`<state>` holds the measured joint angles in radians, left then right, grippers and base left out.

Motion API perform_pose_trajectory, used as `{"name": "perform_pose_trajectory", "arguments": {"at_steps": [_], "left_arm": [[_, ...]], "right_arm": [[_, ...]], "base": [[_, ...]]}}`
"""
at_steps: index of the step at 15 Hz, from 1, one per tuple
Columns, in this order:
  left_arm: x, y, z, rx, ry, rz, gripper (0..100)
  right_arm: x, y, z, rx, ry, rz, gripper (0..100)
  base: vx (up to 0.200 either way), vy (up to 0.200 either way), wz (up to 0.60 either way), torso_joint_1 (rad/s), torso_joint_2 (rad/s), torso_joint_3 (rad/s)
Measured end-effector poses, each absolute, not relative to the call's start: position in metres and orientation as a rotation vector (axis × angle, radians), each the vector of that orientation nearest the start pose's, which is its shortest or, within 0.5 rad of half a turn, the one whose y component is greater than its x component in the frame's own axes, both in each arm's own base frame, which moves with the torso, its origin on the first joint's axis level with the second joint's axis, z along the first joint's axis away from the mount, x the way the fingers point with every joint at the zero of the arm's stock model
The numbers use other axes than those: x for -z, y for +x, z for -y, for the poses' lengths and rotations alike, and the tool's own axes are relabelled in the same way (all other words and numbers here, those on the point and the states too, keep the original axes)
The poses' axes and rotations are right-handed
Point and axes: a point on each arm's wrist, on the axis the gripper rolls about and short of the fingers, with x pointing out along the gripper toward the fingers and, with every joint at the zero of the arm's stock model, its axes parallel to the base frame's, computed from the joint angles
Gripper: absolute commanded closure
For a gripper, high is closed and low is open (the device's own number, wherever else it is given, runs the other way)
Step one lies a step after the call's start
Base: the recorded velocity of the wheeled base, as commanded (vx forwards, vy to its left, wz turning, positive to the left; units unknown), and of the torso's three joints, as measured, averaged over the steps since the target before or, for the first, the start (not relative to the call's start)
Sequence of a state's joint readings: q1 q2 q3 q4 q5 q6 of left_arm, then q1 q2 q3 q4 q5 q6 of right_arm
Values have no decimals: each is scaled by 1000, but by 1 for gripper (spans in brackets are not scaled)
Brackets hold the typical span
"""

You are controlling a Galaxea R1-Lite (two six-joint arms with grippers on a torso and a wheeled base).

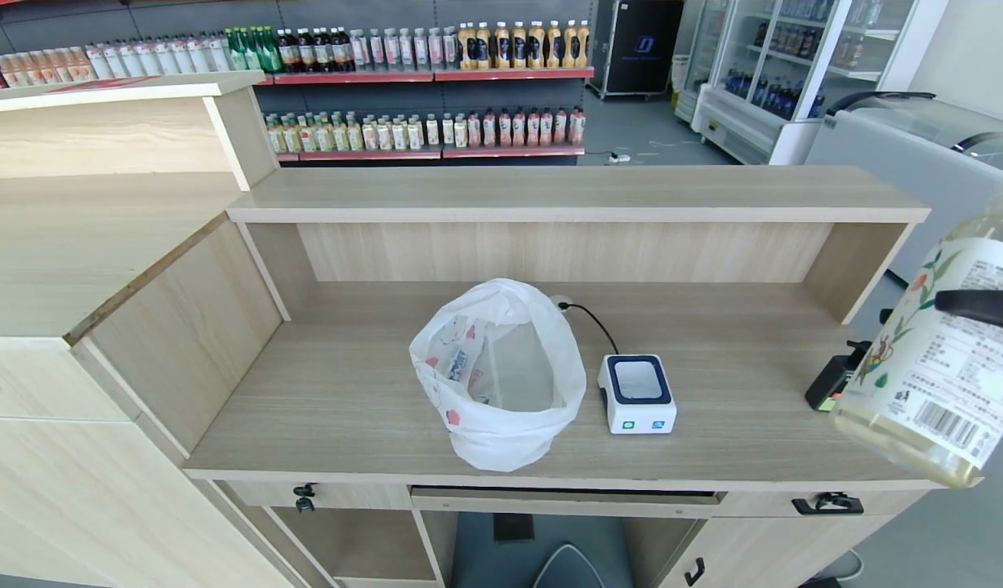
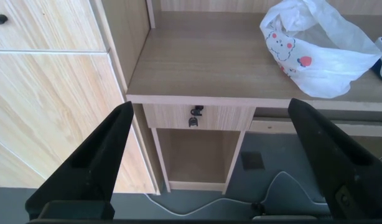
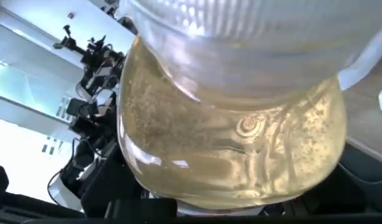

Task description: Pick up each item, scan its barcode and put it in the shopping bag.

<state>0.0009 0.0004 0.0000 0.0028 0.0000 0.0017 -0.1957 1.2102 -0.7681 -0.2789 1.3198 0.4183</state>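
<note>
Holding the bottle point(image 1: 934, 359), right end effector point(image 1: 979, 310) should be turning the barcode point(image 1: 947, 425) squarely toward the scanner point(image 1: 636, 392); left end effector point(image 2: 209, 106) is hanging wide open.

The left gripper point(image 2: 209, 163) is held low, out in front of the worktop's point(image 2: 203, 56) front edge. Its jaws are spread wide, the two dark fingers point(image 2: 94, 168) well apart with nothing between them. The right gripper point(image 1: 971, 309) is raised at the right end of the worktop, above its surface. Its jaws are closed on a bottle point(image 1: 930, 376) of pale yellow drink, with one dark finger lying across the label. The bottle is held tilted, base lowest and neck up and out to the right.
</note>
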Motion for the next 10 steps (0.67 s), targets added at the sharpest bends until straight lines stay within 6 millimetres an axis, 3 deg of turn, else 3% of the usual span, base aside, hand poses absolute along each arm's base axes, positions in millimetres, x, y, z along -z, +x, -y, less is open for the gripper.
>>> {"name": "perform_pose_trajectory", "arguments": {"at_steps": [4, 10], "left_arm": [[-75, -23, 0, -1, 2, -3, 0], [-75, -23, 0, 0, 2, -3, 0]], "right_arm": [[-275, 150, -11, -1215, 443, -344, 100], [-288, 140, -29, -1346, 413, -346, 100]], "base": [[0, 0, 0, 0, 0, 0], [0, 0, 0, 0, 0, 0]]}}
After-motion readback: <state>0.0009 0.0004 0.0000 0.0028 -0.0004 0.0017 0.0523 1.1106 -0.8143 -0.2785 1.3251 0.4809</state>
